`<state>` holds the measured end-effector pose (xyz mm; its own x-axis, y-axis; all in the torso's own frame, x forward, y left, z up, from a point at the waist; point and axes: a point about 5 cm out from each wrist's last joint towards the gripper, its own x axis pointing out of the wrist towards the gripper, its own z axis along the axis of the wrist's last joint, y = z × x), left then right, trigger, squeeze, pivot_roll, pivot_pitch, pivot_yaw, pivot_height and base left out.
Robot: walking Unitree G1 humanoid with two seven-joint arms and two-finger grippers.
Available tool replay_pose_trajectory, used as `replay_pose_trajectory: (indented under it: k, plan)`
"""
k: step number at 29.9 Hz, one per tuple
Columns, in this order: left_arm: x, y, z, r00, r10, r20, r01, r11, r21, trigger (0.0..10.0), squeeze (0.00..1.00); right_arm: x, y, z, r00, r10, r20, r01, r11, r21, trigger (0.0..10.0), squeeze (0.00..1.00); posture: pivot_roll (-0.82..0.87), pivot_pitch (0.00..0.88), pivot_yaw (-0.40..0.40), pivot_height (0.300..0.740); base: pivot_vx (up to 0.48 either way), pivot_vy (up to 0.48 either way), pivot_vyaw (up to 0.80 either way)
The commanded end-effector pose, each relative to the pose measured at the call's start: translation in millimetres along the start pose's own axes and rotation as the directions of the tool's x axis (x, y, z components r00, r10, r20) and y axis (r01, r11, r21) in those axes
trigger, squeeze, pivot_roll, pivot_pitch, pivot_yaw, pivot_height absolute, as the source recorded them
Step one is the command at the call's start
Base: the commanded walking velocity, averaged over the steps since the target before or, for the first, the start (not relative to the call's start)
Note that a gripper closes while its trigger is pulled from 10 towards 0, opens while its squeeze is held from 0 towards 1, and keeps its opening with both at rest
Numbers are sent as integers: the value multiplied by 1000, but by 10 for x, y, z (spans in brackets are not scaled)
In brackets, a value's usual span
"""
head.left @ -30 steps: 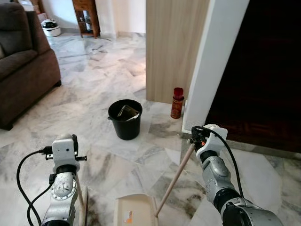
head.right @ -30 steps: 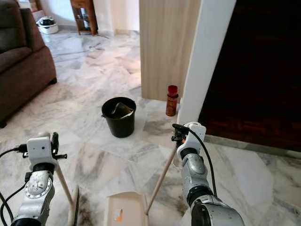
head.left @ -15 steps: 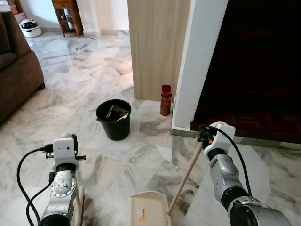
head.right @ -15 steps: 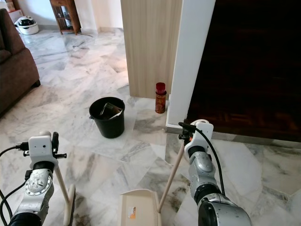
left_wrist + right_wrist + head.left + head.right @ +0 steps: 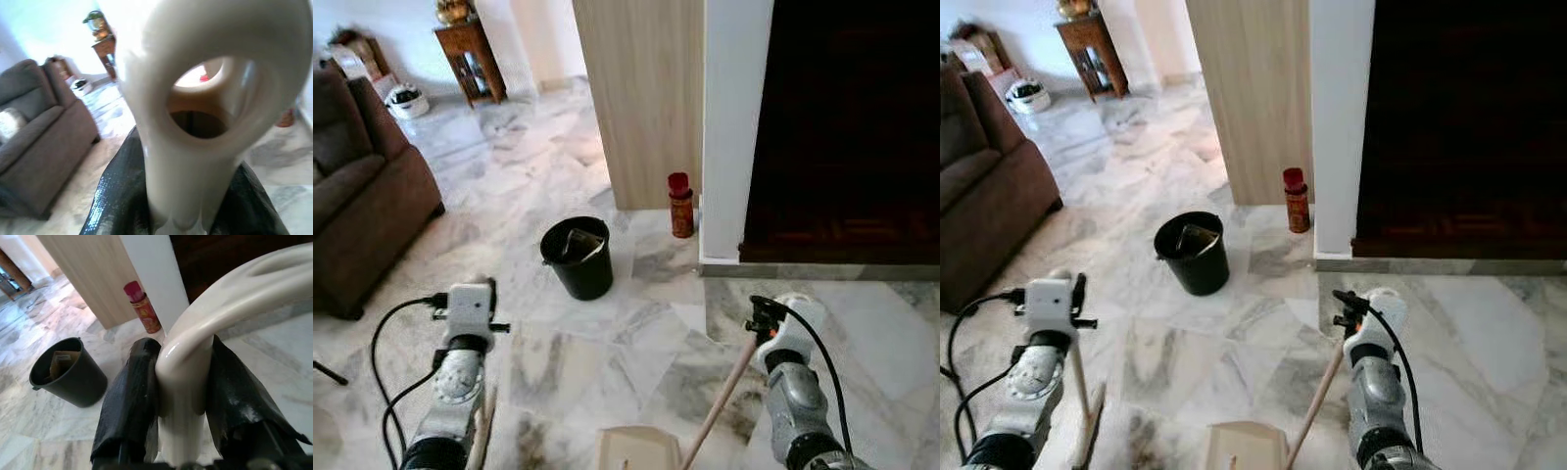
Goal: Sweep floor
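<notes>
My left gripper (image 5: pixel 188 161) is shut on the cream handle of a broom (image 5: pixel 205 122), whose end forms a ring; its black fingers (image 5: pixel 117 196) press both sides. The broom's wooden stick (image 5: pixel 1080 382) runs down from my left wrist (image 5: pixel 470 311) to the floor. My right gripper (image 5: pixel 183 367) is shut on the cream grip of a long-handled dustpan (image 5: pixel 234 293). The dustpan's stick (image 5: pixel 720 401) slants down to the cream pan (image 5: pixel 636 446) on the marble floor between my arms.
A black bucket (image 5: pixel 578 257) with scraps inside stands ahead. A red can (image 5: pixel 681 206) sits by the white pillar (image 5: pixel 734 127) and wood panel. A dark doorway (image 5: pixel 852 127) lies to the right, a brown sofa (image 5: pixel 362 196) left, a small cabinet (image 5: pixel 475 59) far back.
The whole picture has shifted as the camera turned; sofa and bucket sit differently in the frame. Both grippers keep the same hold on their handles.
</notes>
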<state>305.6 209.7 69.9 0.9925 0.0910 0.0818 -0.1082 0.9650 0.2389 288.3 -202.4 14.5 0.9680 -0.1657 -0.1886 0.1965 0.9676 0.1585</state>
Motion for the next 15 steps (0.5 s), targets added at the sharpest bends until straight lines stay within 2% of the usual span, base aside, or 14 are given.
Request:
replay_pose_trajectory:
  k: [1, 7, 12, 15]
  plan:
    - [39, -18, 45, 1000, -10, 25, 10, 1000, 9, 10000, 0, 30, 35, 88, 998, 17, 52, -17, 1000, -3, 10000, 0, -73, 0, 177, 740, 0, 0, 0]
    - [69, -171, 125, 998, -11, 62, 13, 999, -34, 10000, 0, 70, -47, 172, 997, 31, 66, -27, 998, -56, 10000, 0, -41, 0, 131, 740, 0, 0, 0]
    - [127, -216, 229, 993, -40, 112, 41, 999, -14, 10000, 0, 206, 48, 387, 991, 58, 117, -51, 997, -59, 10000, 0, 5, 0, 105, 740, 0, 0, 0]
    - [130, -197, 236, 992, -32, 119, 34, 999, -21, 10000, 0, 229, 108, 401, 991, 70, 113, -65, 997, -51, 10000, 0, 21, 0, 93, 740, 0, 0, 0]
